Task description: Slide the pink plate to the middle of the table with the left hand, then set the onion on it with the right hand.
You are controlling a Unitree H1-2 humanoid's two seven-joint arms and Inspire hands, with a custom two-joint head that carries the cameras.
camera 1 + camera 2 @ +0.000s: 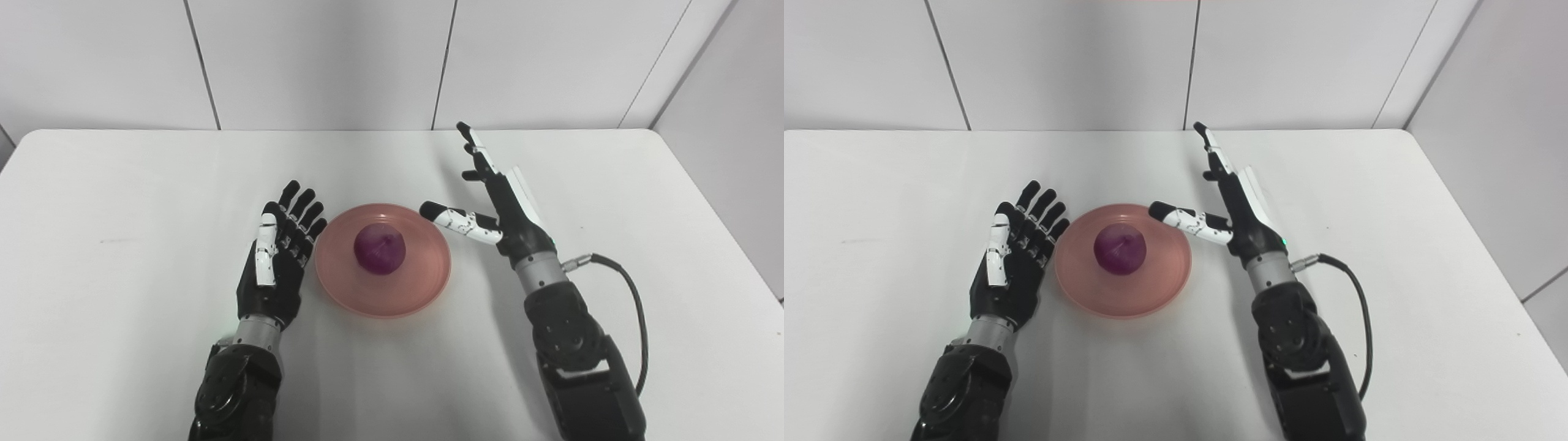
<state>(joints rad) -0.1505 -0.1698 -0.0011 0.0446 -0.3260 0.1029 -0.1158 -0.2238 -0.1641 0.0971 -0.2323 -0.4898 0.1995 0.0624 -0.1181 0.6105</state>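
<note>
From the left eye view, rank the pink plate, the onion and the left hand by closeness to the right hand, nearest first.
1. Pink plate: its rim lies just left of the open right hand, under the thumb tip.
2. Onion: in the plate's middle, farther left.
3. Left hand: open, beyond the plate's far left rim.

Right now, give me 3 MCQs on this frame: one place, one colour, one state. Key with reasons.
1. Where is the onion?
A. on the pink plate
B. on the bare table left of the plate
C. in the right hand

2. What colour is the onion?
A. white
B. purple
C. yellow

3. What state is the right hand in?
A. shut on the onion
B. shut on the plate's rim
C. open, holding nothing

Key:
1 A: the onion sits near the plate's centre.
2 B: its skin is plainly purple against the pink plate.
3 C: its fingers are spread apart beside the plate, with nothing between them.
</note>
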